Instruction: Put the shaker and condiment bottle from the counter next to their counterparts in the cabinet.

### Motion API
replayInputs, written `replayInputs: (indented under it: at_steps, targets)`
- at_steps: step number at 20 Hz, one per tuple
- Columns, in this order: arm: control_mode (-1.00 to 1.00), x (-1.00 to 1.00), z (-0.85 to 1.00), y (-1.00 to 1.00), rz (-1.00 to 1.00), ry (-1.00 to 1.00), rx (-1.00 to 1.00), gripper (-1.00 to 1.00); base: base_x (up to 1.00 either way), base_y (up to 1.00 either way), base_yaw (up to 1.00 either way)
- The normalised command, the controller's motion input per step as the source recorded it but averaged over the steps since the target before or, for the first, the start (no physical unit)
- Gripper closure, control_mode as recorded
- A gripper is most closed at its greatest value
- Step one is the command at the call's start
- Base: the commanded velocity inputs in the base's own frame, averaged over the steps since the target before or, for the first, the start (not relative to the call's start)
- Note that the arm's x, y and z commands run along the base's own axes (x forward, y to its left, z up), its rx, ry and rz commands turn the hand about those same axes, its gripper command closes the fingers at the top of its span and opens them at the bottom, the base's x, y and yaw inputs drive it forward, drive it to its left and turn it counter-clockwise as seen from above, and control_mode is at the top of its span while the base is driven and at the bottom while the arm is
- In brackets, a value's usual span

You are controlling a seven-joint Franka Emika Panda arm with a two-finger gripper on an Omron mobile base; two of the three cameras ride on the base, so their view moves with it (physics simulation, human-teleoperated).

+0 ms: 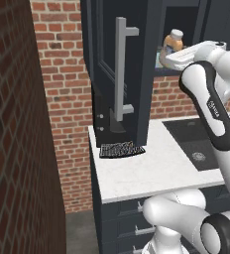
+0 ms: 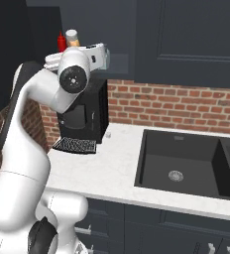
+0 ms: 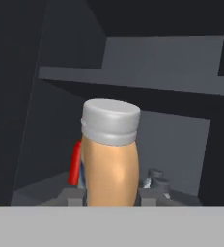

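Observation:
My gripper [image 3: 111, 197] is shut on the condiment bottle [image 3: 110, 154], an orange-amber bottle with a whitish cap, held upright inside the open cabinet [image 1: 137, 74]. The base views show the bottle [image 1: 174, 40] [image 2: 71, 35] just above the lower shelf, with my gripper [image 1: 170, 55] reaching in from the right. A red bottle [image 3: 75, 163] [image 2: 61, 42] stands right behind it. Beside my right finger [image 3: 150, 194] two small grey-capped things sit on the shelf, mostly hidden. I cannot tell whether either is the shaker. The counter [image 1: 151, 173] lies below.
The cabinet door [image 1: 107, 59] with its silver bar handle [image 1: 121, 69] stands open to the left of my arm. A black coffee machine [image 2: 85, 116] with a drip tray [image 1: 121, 149] stands on the counter. A dark sink [image 2: 181, 163] is set in at the right.

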Motion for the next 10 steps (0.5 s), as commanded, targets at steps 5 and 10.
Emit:
replayInputs:
  at_steps: [5,10]
  targets:
    - [-1.00,0.00,0.00,0.15,0.00,-0.12,-0.14,1.00,0.00,0.00,0.00]
    - [-1.00,0.07,0.10,0.03,0.00,0.00,-0.11,1.00,0.00,0.00,0.00]
